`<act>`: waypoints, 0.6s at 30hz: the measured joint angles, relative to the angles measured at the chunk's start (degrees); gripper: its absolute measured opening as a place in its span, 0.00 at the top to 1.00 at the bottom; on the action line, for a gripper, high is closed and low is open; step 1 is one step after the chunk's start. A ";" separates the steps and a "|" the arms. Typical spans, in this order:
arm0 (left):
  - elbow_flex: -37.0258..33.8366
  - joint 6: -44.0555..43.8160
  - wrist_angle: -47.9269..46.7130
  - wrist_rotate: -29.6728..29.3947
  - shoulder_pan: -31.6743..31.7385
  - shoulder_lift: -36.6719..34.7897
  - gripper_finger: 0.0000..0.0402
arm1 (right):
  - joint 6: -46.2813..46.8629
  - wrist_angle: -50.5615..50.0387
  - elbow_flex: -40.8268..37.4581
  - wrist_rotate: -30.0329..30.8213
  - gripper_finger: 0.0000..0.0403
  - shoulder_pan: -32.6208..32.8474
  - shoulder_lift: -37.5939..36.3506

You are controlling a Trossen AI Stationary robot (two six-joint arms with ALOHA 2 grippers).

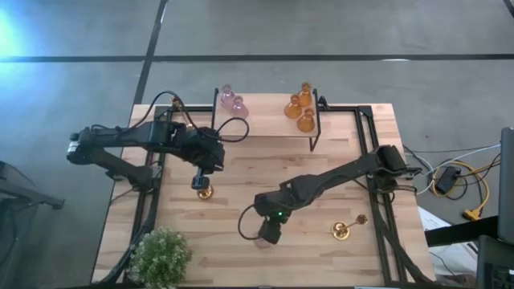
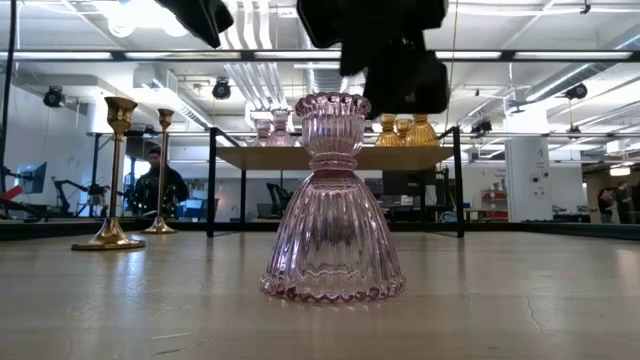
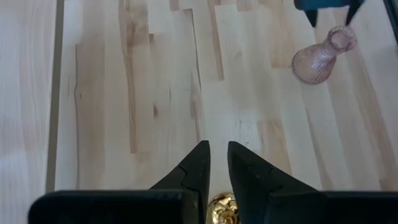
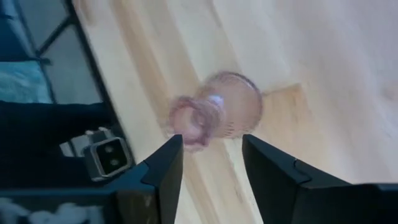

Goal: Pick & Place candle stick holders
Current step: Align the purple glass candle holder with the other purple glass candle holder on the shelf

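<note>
A pink bell-shaped glass holder (image 2: 333, 210) stands upright on its wide base near the table's front; it also shows in the left wrist view (image 3: 320, 53). My right gripper (image 1: 269, 233) hangs open just above it, pointing down, its fingers not yet around the holder's cup (image 4: 196, 121). My left gripper (image 1: 200, 183) hangs over a gold candlestick (image 1: 206, 193), its fingers (image 3: 217, 146) a narrow gap apart, and the gold top (image 3: 221, 208) shows between them. Two gold candlesticks (image 2: 112, 170) (image 2: 163, 170) stand upright, clear below it.
A black-framed shelf (image 1: 265, 128) at the table's far edge carries two pink holders (image 1: 233, 100) and three amber ones (image 1: 299, 107). Another gold candlestick (image 1: 345, 229) is at the front right. A green leafy plant (image 1: 161, 255) stands at the front left corner. A person (image 2: 158, 185) is in the room behind.
</note>
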 joint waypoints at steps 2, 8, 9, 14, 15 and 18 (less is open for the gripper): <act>-0.50 0.22 -0.03 0.00 0.15 -0.19 0.85 | 0.09 0.39 -0.06 0.06 0.60 -0.08 0.53; -1.33 0.25 -0.47 0.04 0.62 -0.50 0.85 | 0.38 1.55 0.43 -0.01 0.60 -0.12 2.12; -1.33 0.25 -0.44 0.04 0.63 -0.50 0.85 | 0.35 1.41 0.45 -0.03 0.60 -0.13 2.34; -1.33 0.37 -0.42 0.02 0.84 -0.62 0.85 | 0.27 2.06 0.98 -0.27 0.61 -0.13 3.94; -1.33 0.38 -0.42 0.04 0.88 -0.63 0.85 | 0.25 2.33 1.01 -0.29 0.62 -0.13 3.97; -1.33 0.40 -0.44 0.05 1.01 -0.63 0.85 | 0.30 2.51 0.99 -0.35 0.63 -0.13 3.97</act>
